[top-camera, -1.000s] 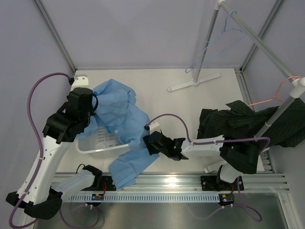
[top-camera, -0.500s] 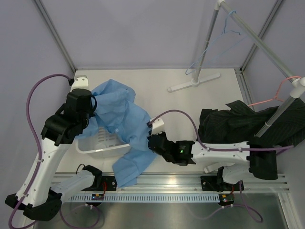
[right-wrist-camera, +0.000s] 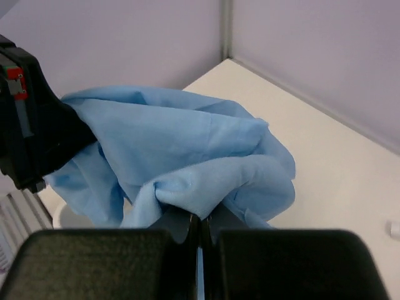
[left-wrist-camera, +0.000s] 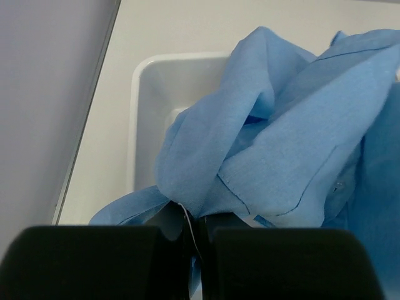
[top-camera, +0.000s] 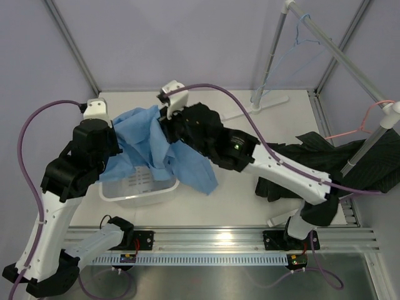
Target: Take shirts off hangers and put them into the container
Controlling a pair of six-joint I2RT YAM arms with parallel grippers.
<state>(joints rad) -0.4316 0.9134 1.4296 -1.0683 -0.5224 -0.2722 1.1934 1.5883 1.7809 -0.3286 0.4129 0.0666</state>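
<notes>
Left wrist: soft, creased blue shirt (left-wrist-camera: pixel 281 137) bunched above rounded white container (left-wrist-camera: pixel 149 94).

Left claw (left-wrist-camera: pixel 194 220), right claw (right-wrist-camera: pixel 199 224) pinched tight; right arm (top-camera: pixel 281 170) extended leftward.

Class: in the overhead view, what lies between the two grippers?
The light blue shirt, bunched between the left gripper and the right gripper, both shut on it above the white basket. The top view shows this.

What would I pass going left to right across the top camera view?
Light blue fabric shirt, thin light blue wire hanger, thin pink wire hanger. White plastic basket and black pinstriped shirt overlap these, omitted.
</notes>
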